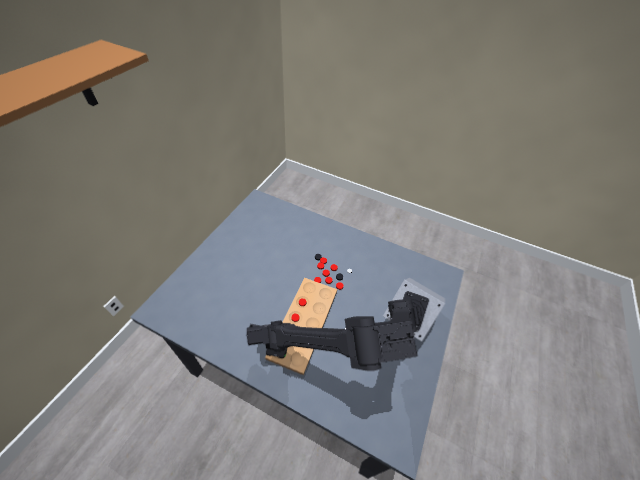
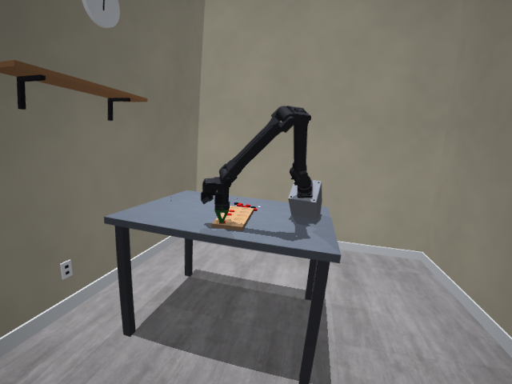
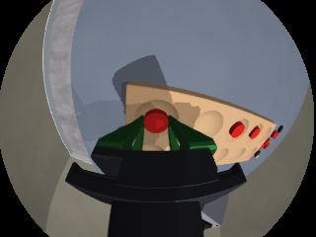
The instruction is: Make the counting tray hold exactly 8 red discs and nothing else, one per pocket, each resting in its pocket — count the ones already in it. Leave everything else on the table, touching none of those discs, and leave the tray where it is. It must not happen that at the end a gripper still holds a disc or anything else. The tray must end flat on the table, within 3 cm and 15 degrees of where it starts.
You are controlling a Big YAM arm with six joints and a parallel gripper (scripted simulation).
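My gripper (image 2: 222, 221) (image 3: 156, 118) points down, its green fingers shut on a red disc (image 3: 156, 120). It holds the disc low over the near end of the wooden tray (image 1: 328, 300) (image 2: 238, 223) (image 3: 188, 98), by an end pocket; exact height is unclear. Two red discs sit in tray pockets, one (image 1: 302, 302) (image 3: 254, 132) nearer the far end, the other (image 1: 295, 317) (image 3: 237, 129) beside it in the same row. Several loose red discs, including one (image 1: 333, 267) in the cluster and one (image 1: 339, 286) at the tray's far corner, lie past the far end. The arm hides some pockets in the top view.
Among the loose discs are a black disc (image 1: 317, 256), another black disc (image 1: 339, 276) and a small white piece (image 1: 349, 270). Two red discs lie very close to the tray's far edge; contact is unclear. The arm's grey base (image 1: 430, 315) (image 2: 305, 208) stands at the right.
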